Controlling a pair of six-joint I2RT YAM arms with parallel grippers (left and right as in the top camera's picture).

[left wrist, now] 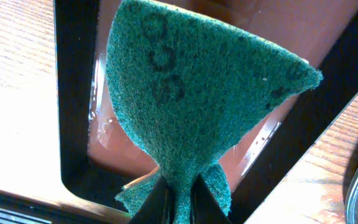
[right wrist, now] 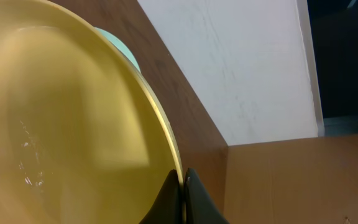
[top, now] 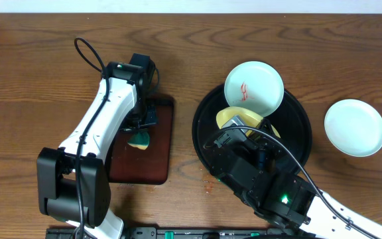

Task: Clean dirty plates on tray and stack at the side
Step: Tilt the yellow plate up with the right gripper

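Note:
Above the round black tray [top: 203,143] is a pale yellow plate [top: 244,119], tilted up, with my right gripper [top: 233,126] shut on its rim. In the right wrist view the yellow plate [right wrist: 61,124] fills the left side and the fingers [right wrist: 183,183] pinch its edge. A white plate [top: 254,88] with a red smear rests at the tray's far edge. Another pale plate [top: 355,127] lies on the table to the right of the tray. My left gripper [top: 140,135] is shut on a green sponge [left wrist: 191,93] above the brown rectangular tray [top: 158,159].
The brown rectangular tray [left wrist: 328,25] sits left of the black tray, with its dark rim [left wrist: 73,93] below the sponge. Behind the yellow plate shows a pale plate's edge [right wrist: 122,46] and a white wall [right wrist: 241,62]. The table is wooden.

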